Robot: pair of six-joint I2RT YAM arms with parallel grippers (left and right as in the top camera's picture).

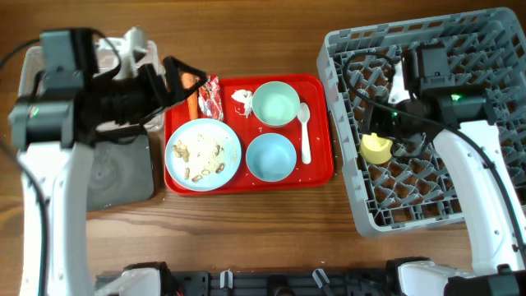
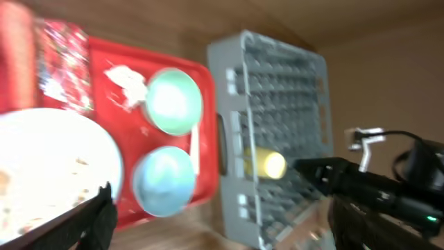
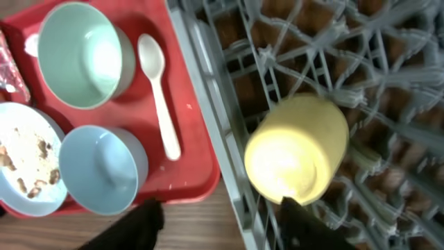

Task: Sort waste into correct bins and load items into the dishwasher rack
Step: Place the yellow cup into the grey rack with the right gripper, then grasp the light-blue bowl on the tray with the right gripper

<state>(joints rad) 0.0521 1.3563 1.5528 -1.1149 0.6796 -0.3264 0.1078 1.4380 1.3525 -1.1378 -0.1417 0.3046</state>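
Yellow cup [image 1: 376, 149] stands upside down among the pegs of the grey rack [image 1: 493, 33], near the rack's left wall, as we see from overhead. The right jaws hang just beside it, and the right arm [image 1: 485, 189] crosses the rack. On the desk [image 1: 271, 222] the red tray [image 1: 319, 168] carries the plate [image 1: 174, 168] with rice scraps [image 1: 201, 152], the mint-green bowl [image 1: 275, 104], the light-blue bowl [image 1: 270, 156], the spoon [image 1: 305, 131], the tissue [image 1: 242, 99], the wrapper [image 1: 210, 97] and the carrot piece [image 1: 192, 100]. The left jaws hover over the tray's upper left corner. The left arm [image 1: 49, 164] hides much of the clear tub [image 1: 31, 70], and the black tray [image 1: 115, 177] lies beside the red tray.

From the left wrist, a blurred view, we see the left jaws spread wide with nothing between them, above the plate and the tray's edge.

From the right wrist we see the right jaws released, standing apart and gripping nothing, one tip just short of the cup.
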